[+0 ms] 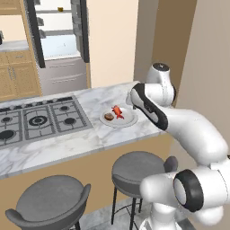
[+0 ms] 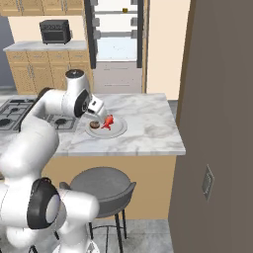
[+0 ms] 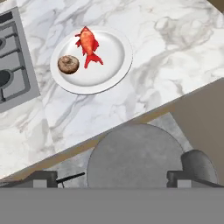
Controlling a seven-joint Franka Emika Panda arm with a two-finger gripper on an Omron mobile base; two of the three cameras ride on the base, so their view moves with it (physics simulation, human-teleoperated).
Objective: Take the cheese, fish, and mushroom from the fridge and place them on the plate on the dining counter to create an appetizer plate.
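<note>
The round white plate (image 1: 126, 120) (image 2: 117, 129) (image 3: 113, 57) lies on the marble dining counter (image 1: 67, 143) (image 2: 148, 128) (image 3: 175, 52), right of the cooktop. On it rest the red-orange fish (image 1: 117, 111) (image 2: 107, 121) (image 3: 89, 45) and, beside it, the brown mushroom (image 1: 108, 117) (image 2: 94, 124) (image 3: 68, 64). My gripper (image 2: 97, 109) (image 3: 113, 177) hovers over the counter's near edge, short of the plate, open and holding nothing. The fridge (image 1: 58, 31) (image 2: 116, 39) stands open at the back. A small yellow cheese (image 1: 60, 9) (image 2: 125, 10) sits on one of its upper shelves.
A steel gas cooktop (image 1: 36, 119) (image 2: 12, 111) (image 3: 13, 65) takes the counter's left part. Grey stools (image 1: 139, 173) (image 1: 49, 200) (image 2: 101, 185) (image 3: 135, 157) stand below the near edge. A brown wall (image 2: 217, 123) closes the right side. A microwave (image 2: 54, 30) sits on the wall counter.
</note>
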